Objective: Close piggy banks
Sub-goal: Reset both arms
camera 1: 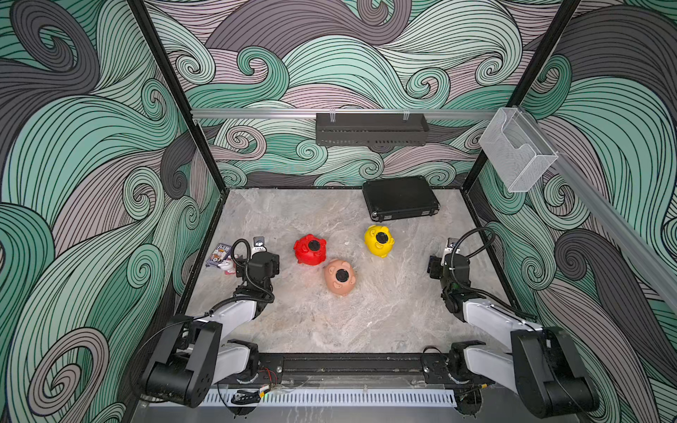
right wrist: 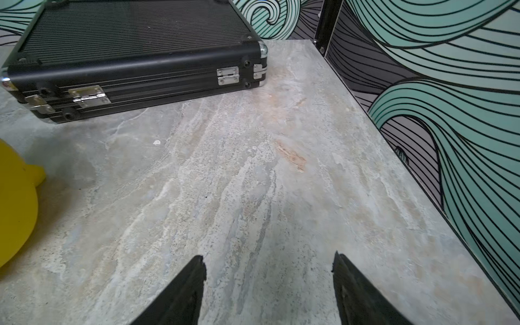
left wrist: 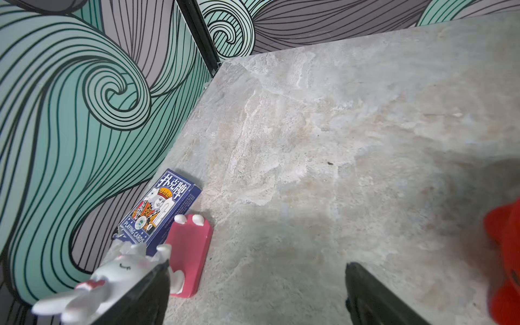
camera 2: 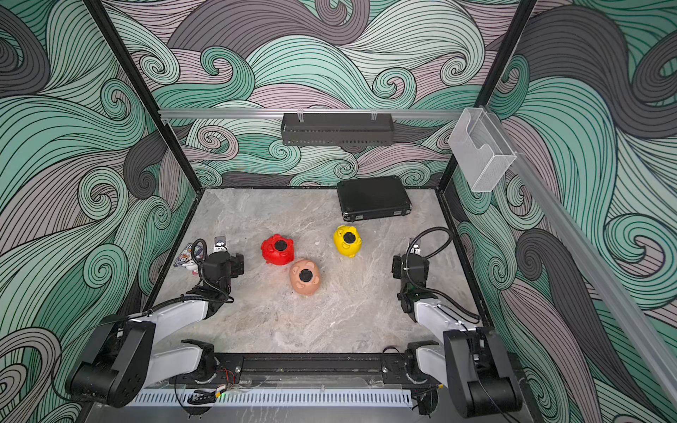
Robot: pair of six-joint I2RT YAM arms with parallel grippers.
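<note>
Plugs are seen seated in all three piggy banks [camera 1: 339, 256] (red, yellow, pink); left pincer [left wrist: 256, 295] and right pincer [right wrist: 268, 281] are spread wide, empty. Only checking seems needed.

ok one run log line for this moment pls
piggy banks: red, yellow, pink belly-up, black plugs in | left gripper: open, empty | right gripper: open, empty

A red pig [camera 1: 310, 249], a yellow pig [camera 1: 379, 240] and a peach-pink pig [camera 1: 340, 276] each show a black disc. The case [camera 1: 400, 198] is black. The card box [left wrist: 160, 208] looks blue.
</note>
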